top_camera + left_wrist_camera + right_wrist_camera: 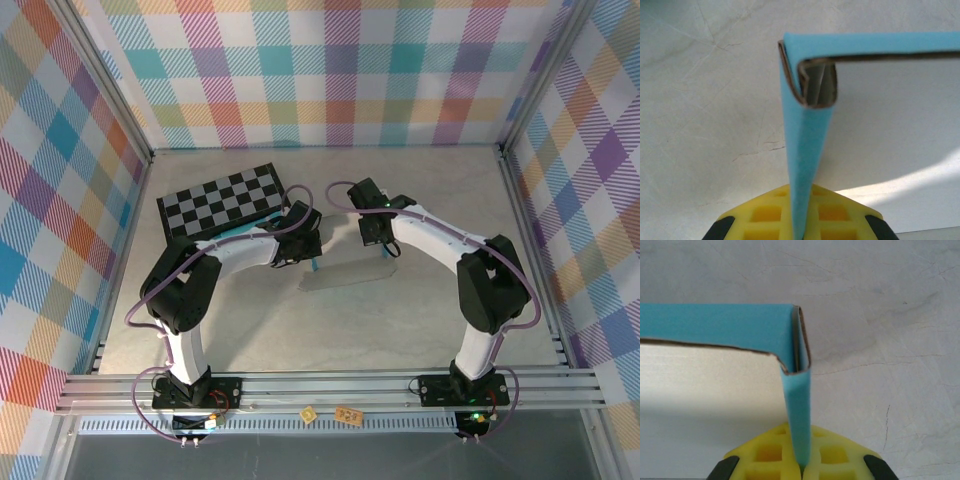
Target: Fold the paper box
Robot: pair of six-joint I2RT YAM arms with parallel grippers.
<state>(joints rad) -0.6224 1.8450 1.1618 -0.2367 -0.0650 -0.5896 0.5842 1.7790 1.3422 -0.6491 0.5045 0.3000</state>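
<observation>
left gripper is clamped on a turquoise end wall of the box, the thin card rising from between its yellow pads. at the far end of that wall the card turns right into a long side wall. a flap is tucked inside the corner, its brown cut edge showing. right gripper is likewise pinched tight on the other end wall, the card squeezed between its yellow pads. there the wall meets the long side running off left, with a doubled layer at the corner. the whitish inner face shows beside the long wall in both wrist views.

from above, the box sits on the table near the middle, a pale shallow shape with a turquoise edge at its left. left gripper is at its left end and right gripper at its right end. checkerboard lies toward the back left, behind the left arm and near the box. i cannot tell whether the two touch.
</observation>
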